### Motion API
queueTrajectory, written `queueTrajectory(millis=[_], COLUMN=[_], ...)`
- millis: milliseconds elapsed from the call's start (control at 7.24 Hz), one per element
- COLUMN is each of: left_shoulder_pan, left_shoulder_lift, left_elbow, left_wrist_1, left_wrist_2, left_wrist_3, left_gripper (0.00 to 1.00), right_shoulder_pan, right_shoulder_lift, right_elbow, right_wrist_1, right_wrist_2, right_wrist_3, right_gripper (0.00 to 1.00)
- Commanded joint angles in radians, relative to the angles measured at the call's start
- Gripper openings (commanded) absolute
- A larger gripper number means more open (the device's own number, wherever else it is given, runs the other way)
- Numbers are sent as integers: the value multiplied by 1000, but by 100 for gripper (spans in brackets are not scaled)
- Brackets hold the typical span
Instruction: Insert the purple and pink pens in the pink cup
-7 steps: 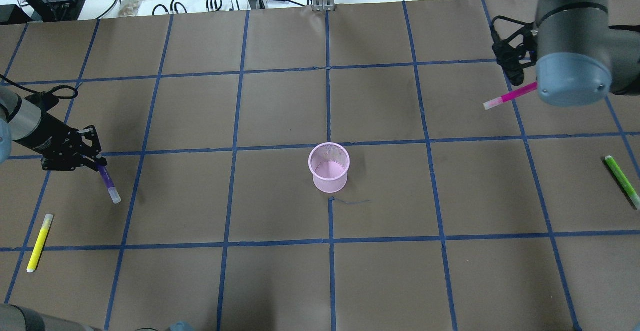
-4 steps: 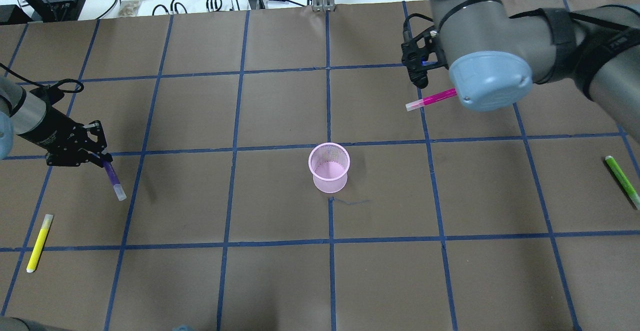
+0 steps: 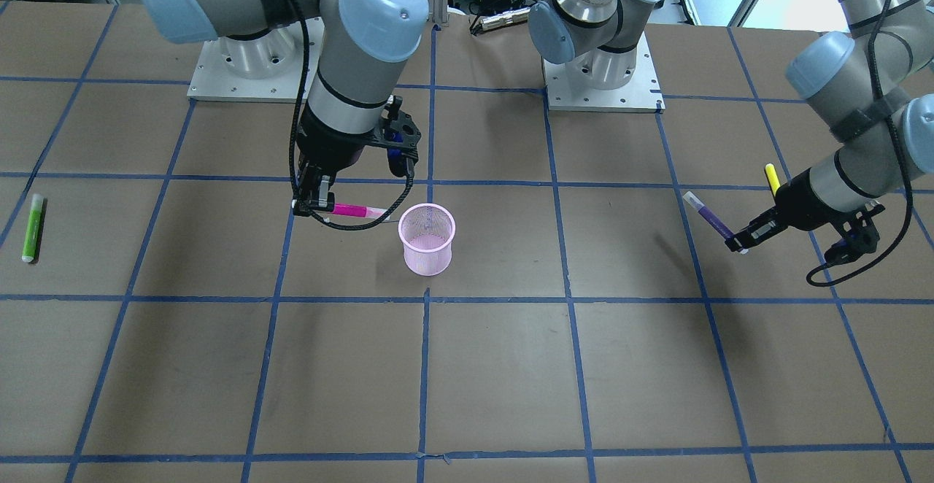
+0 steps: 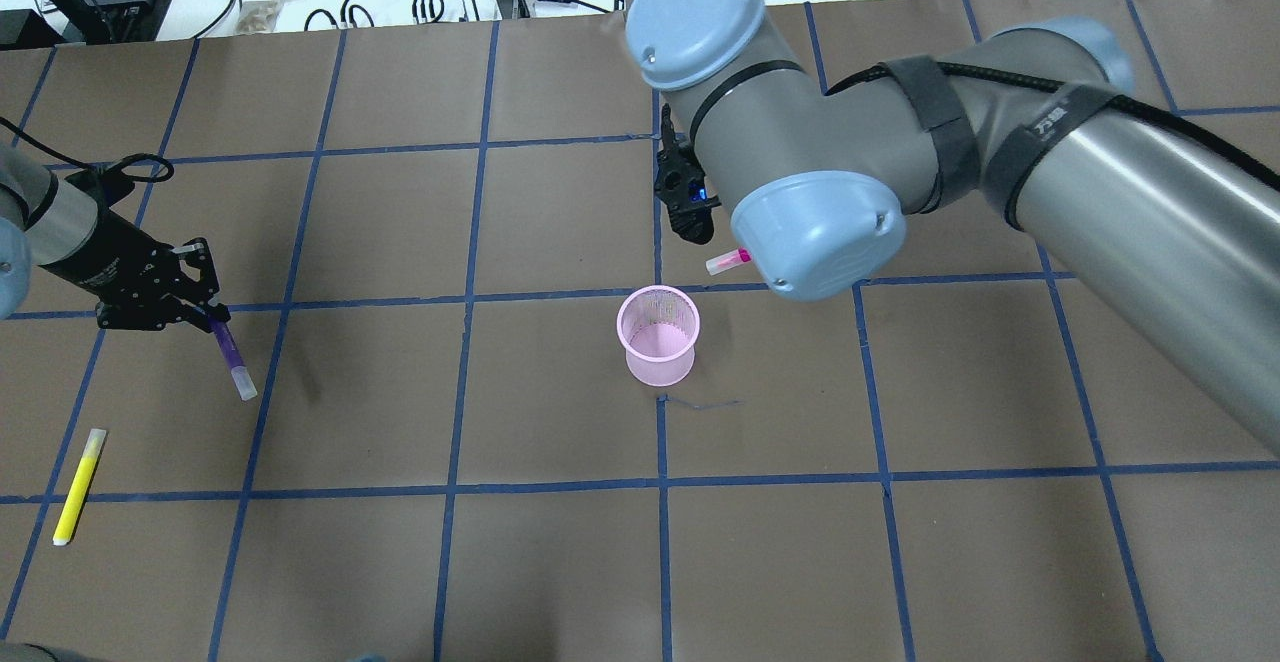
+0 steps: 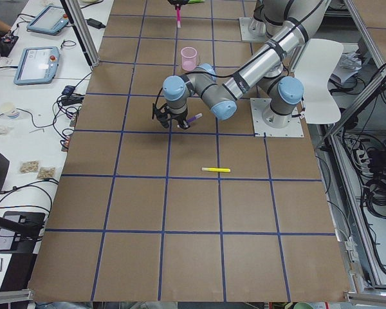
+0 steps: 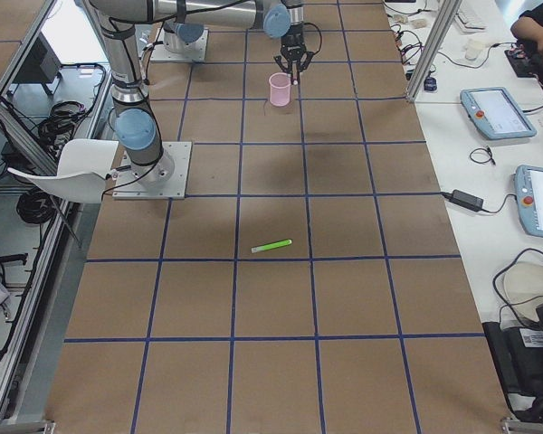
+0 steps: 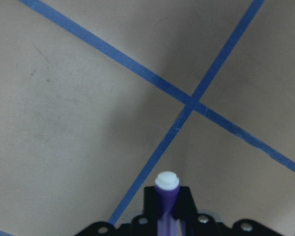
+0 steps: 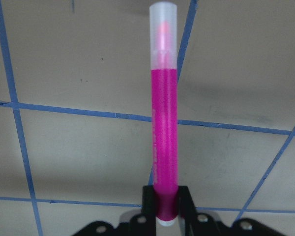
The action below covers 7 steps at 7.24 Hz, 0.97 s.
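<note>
Start at the far left of the overhead view: a yellow pen (image 4: 79, 487) lies flat on the brown table (image 4: 560, 562), well apart from everything else. Just beyond it you see the left gripper (image 4: 207, 316) clenched on the purple pen (image 4: 232, 354). The pen slants down out of the fingers with its pale cap lowest, held off the table and far from the cup. In the middle stands the pink cup (image 4: 657, 334), upright on the table near a crossing of the blue tape lines, with nothing inside that you can make out. To the right of it, the right gripper (image 3: 315, 204) grips the pink pen (image 3: 354, 211) by its back end and holds it roughly level. Its clear cap points toward the cup and comes close to the rim, but it is not inside. Farthest out on the robot's right, a green pen (image 3: 31, 218) lies flat.
</note>
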Motion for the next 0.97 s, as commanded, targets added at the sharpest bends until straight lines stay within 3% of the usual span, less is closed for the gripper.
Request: queueTrajectory(millis=[0, 415, 829], left_shoulder_pan=[-4, -6, -29], left_shoulder_lift=[4, 34, 41], left_elbow=[-1, -3, -3], left_wrist_1=[-5, -56, -62], left_wrist_2=[-20, -115, -122], left_wrist_3=[-1, -1, -1], left_gripper=[0, 0, 0], right_shoulder_pan=[94, 126, 168], right_shoulder_lift=[55, 97, 143], right_elbow=[-4, -7, -40], right_wrist_1=[18, 58, 77], right_wrist_2=[-70, -80, -80], right_wrist_3=[115, 198, 252], right_gripper=[0, 0, 0])
